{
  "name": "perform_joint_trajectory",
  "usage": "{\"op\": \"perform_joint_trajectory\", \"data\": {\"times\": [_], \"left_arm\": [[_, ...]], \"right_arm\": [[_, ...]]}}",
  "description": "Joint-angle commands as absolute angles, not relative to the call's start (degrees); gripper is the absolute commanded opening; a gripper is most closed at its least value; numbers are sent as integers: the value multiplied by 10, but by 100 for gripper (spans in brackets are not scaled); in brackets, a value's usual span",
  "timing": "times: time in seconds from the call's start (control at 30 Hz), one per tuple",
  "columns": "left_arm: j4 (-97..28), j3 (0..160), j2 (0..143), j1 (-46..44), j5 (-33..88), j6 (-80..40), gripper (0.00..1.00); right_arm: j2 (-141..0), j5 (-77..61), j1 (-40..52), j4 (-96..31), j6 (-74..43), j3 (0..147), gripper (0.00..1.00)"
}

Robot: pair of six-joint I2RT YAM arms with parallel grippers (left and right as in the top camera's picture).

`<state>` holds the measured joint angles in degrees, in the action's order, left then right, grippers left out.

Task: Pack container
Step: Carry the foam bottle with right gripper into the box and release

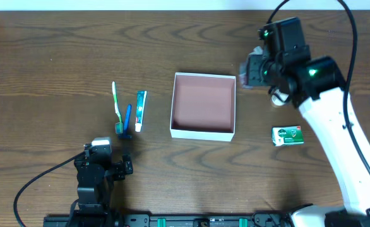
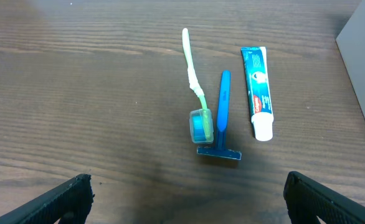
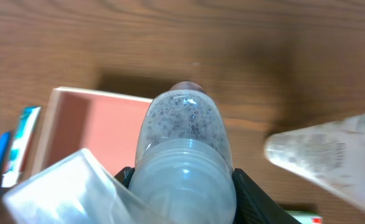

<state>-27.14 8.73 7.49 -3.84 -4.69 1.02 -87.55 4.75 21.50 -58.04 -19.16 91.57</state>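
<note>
i count one container (image 1: pixel 203 131), one toothbrush (image 2: pixel 192 74), one razor (image 2: pixel 222 118), one toothpaste tube (image 2: pixel 258 90), one green soap box (image 1: pixel 287 135), one clear bottle (image 3: pixel 182 130) and one blurred white tube (image 3: pixel 332 155)

my right gripper (image 3: pixel 184 186) is clamped on the clear bottle, a finger on either side of it. the container sits on the table just to the left of this gripper, whose tip is off the box's far right corner, and the soap box lies to the container's right

my left gripper (image 2: pixel 189 200) is spread wide and holds nothing. the toothbrush, razor and toothpaste tube lie side by side just ahead of it, and the container is beyond them to the right, well apart from these fingers
</note>
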Motion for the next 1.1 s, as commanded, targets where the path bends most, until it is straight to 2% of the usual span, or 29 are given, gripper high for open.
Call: {"op": "perform_joint_trajectory", "data": {"times": [0.0, 0.4, 0.77, 0.87, 1.07], "left_arm": [[-273, 77, 71, -36, -49, 1, 98], [-273, 77, 71, -36, -49, 1, 98], [-273, 77, 71, -36, -49, 1, 98], [-273, 77, 71, -36, -49, 1, 98], [-273, 77, 71, -36, -49, 1, 98]], "right_arm": [[-865, 52, 263, -576, -246, 930, 1], [-1008, 58, 382, -528, -367, 930, 1], [-1110, 86, 390, -453, -413, 930, 2], [-1110, 97, 390, -442, -413, 930, 12], [-1109, 81, 391, -428, -370, 930, 45]]}}
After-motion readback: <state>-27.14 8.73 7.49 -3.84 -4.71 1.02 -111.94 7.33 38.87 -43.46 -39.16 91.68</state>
